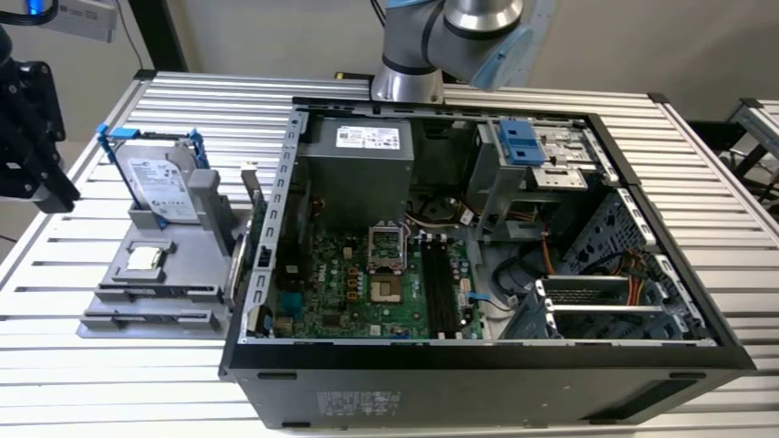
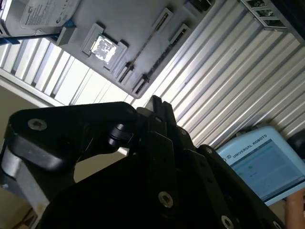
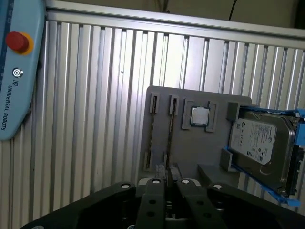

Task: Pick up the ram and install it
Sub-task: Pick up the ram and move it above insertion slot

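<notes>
Closest to both wrist cameras, the jaws are hanging over one end of the grey tray [image 3: 190, 148]. They are drawn narrow, almost together, and are gripping nothing. Just past them the ram [image 3: 168, 138] is standing on its long edge in the tray's holders. It is showing as a thin dark line that is running toward the slit between the jaws.

Further along the tray a square silver chip [image 3: 199, 116] is sitting in its pocket. Beyond that, at the tray's far end, a hard drive [image 3: 259, 143] is leaning in its blue bracket. The slatted desk [image 3: 95, 95] is carrying it all.

In the exterior view the open computer case [image 1: 487, 374] is lying just beside the tray, with its long black memory slots [image 1: 441, 283] looking empty.

Judging from this, the pick-up is only beginning. To do it well, the jaws are going to need a wider gap than the stick's thickness, with faces parallel to its flat sides. They should be gripping near mid-length and pulling straight up, so the stick is not twisting in its holders.
</notes>
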`<control>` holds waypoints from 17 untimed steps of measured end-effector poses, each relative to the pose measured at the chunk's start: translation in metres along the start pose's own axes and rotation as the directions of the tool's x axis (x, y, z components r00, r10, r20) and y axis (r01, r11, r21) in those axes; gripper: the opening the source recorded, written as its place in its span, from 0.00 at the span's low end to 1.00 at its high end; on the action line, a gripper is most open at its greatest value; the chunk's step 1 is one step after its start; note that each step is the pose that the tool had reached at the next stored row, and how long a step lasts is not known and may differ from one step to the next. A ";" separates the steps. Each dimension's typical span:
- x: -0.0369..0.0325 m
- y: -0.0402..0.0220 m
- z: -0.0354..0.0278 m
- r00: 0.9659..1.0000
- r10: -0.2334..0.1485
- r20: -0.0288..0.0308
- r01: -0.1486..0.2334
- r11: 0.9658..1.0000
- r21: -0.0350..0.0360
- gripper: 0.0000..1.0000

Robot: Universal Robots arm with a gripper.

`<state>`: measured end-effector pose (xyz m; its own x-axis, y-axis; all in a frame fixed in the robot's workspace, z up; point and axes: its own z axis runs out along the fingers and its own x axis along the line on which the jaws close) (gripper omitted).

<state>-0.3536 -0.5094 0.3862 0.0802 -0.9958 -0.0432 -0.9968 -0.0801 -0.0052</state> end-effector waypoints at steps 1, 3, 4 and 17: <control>0.0000 0.0000 0.0000 1.000 0.000 0.000 0.000 1.000 0.000 1.00; 0.0000 0.0000 0.0000 1.000 0.000 0.000 0.000 1.000 0.000 1.00; 0.0000 0.0000 0.0000 1.000 0.000 0.000 0.000 1.000 0.000 1.00; -0.0012 0.0035 0.0018 0.999 0.043 -0.001 -0.043 0.999 0.002 1.00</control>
<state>-0.3571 -0.5084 0.3844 0.0377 -0.9984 -0.0428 -0.9993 -0.0375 -0.0051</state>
